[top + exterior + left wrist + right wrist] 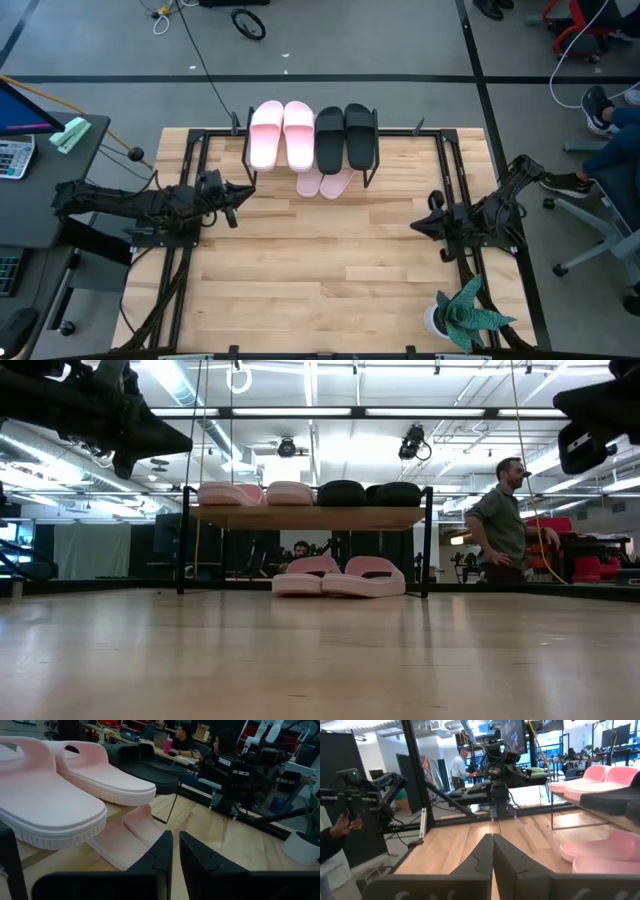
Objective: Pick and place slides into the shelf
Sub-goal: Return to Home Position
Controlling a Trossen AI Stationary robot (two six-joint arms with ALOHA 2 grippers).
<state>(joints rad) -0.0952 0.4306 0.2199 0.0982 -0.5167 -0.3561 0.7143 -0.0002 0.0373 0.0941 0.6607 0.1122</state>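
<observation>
Plant first: a potted plant (465, 315) sits at the near edge of the table (330, 260), on the right arm's side, and we want that arm's fold-back to pass clear of its leaves.

Just beyond it, at mid-table, the right gripper (492, 837) hangs over bare wood, fingers pressed together, carrying nothing. Opposite, the left gripper (176, 834) hovers close to the shelf's end on its own side, fingers drawn together with only a thin slit between them, and it is empty too.

Here is how we would play it. Lift before pulling back, and keep the fingers together so nothing catches the black frame. The left arm should back straight away from the frame, not sweep across it. Go gently, so no jolt reaches the loaded board.

Farther on, the shelf (310, 517) stands at the table's far edge. The pink pair on top (267, 135) and the black pair (330, 140) lie side by side on it, and the pink pair underneath (372, 575) rests on the tabletop, poking out toward us. All six look housed, so we judge that only parking the arms remains.

Off the table, a seated person (610, 150) is near the right arm's base, so we mind that elbow. A standing person (505, 520) is well beyond the shelf.
</observation>
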